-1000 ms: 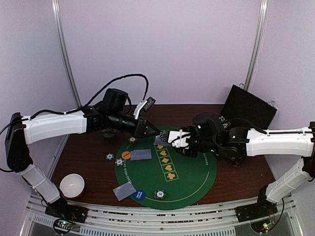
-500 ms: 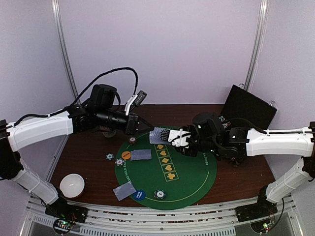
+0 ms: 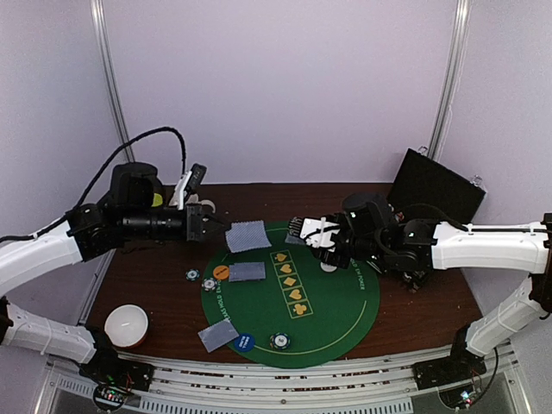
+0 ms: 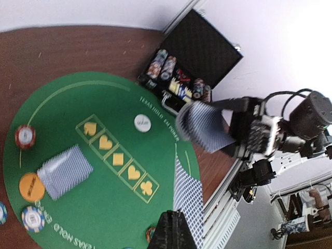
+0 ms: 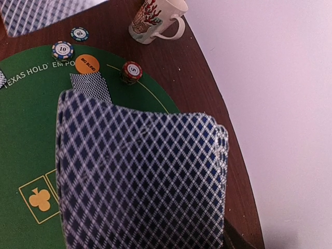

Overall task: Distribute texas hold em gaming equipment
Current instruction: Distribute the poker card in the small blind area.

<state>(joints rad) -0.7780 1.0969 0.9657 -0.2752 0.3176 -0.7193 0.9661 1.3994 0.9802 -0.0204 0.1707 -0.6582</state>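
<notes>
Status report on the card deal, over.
Left gripper shut on one card, held above the far-left edge of the felt. Right gripper shut on the deck. Dealt cards and chips lie on the felt nearby.

The top view has soft, even light. The pale walls (image 3: 285, 86) look bright and a bit purple, and the brown table (image 3: 414, 302) looks dark. Shadows on the green mat (image 3: 336, 328) are faint. Small things look a bit fuzzy there.

In the left wrist view, the top right corner is washed out to plain white. The card (image 4: 188, 199) close to the lens is blurry, and so is the stack of cards (image 4: 205, 127) farther off. This view is tilted.

In the right wrist view, the stack of cards fills about a third of the picture, and its left edge is soft. The mug (image 5: 155, 18) looks sharp. The wall (image 5: 280, 78) beside it glows pink-white.
</notes>
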